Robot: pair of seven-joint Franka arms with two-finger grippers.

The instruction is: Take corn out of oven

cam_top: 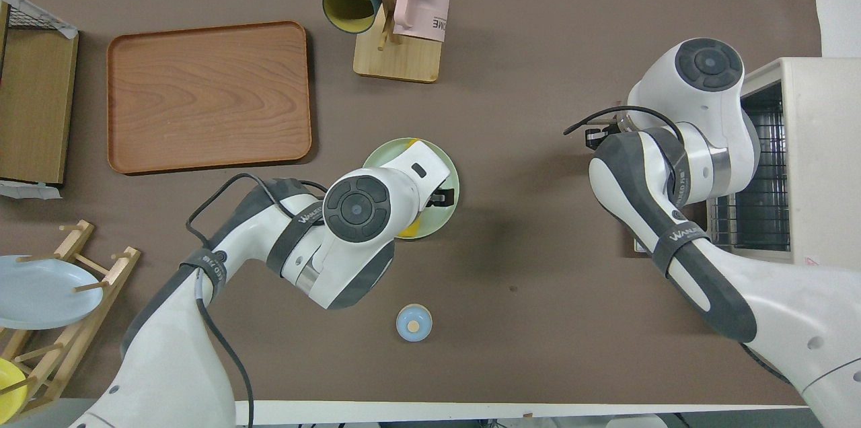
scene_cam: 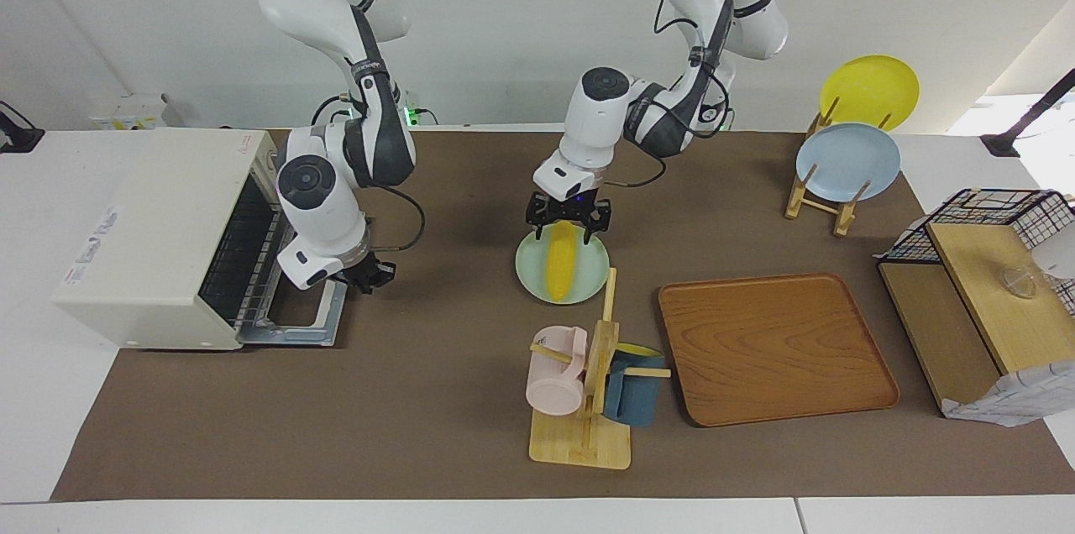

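The yellow corn lies on a pale green plate in the middle of the table, outside the oven. My left gripper hangs just over the corn's middle, fingers spread wide to either side of it. In the overhead view the left hand covers most of the corn and plate. The cream oven stands at the right arm's end, its door folded down flat and the wire rack showing. My right gripper is low over the table, just beyond the open door.
A wooden tray and a mug rack with pink and blue mugs lie farther from the robots than the plate. A plate rack and a black wire basket stand at the left arm's end. A small blue cup sits near the robots.
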